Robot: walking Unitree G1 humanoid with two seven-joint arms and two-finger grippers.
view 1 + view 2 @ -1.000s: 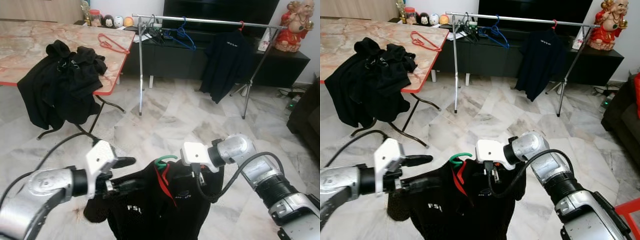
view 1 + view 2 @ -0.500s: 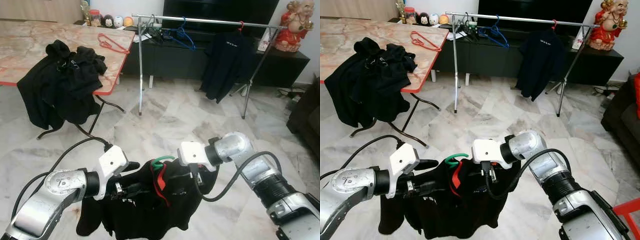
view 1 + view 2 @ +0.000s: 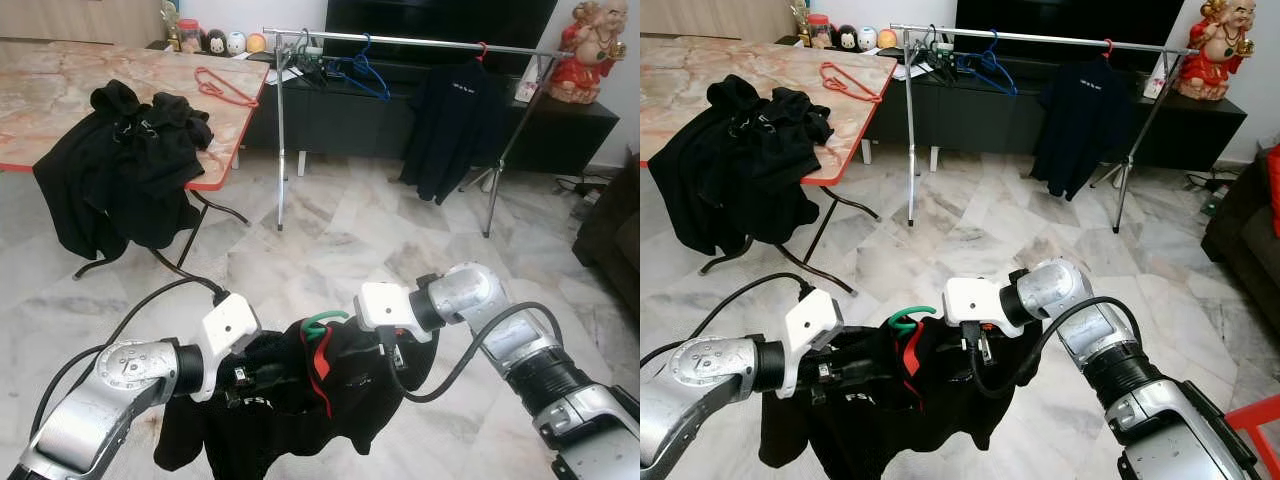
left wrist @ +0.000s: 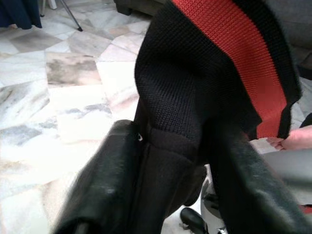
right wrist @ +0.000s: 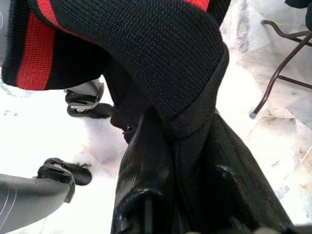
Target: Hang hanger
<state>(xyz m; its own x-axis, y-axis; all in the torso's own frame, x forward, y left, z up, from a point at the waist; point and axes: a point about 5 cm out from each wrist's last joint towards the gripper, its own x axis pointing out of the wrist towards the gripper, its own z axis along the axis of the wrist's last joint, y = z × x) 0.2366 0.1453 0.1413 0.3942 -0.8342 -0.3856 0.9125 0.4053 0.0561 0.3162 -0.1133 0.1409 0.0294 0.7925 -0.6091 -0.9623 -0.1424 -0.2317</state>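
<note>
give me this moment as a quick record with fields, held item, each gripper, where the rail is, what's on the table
held item: black shirt on a green hanger, carried low between both arms
left gripper: fingers closing on the shirt's fabric
right gripper: fingers shut on the shirt's fabric near the collar
rail: clothes rack across the room ahead, with a blue hanger and a dark shirt hanging on it
table: pile of black clothes draped over its edge, red hanger

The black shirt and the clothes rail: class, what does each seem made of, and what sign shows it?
Black shirt: seemingly a knitted fabric, matte; the wrist views show fine knit texture and a red stripe. Clothes rail: probably metal, shiny silver; thin tubes with bright highlights.
</note>
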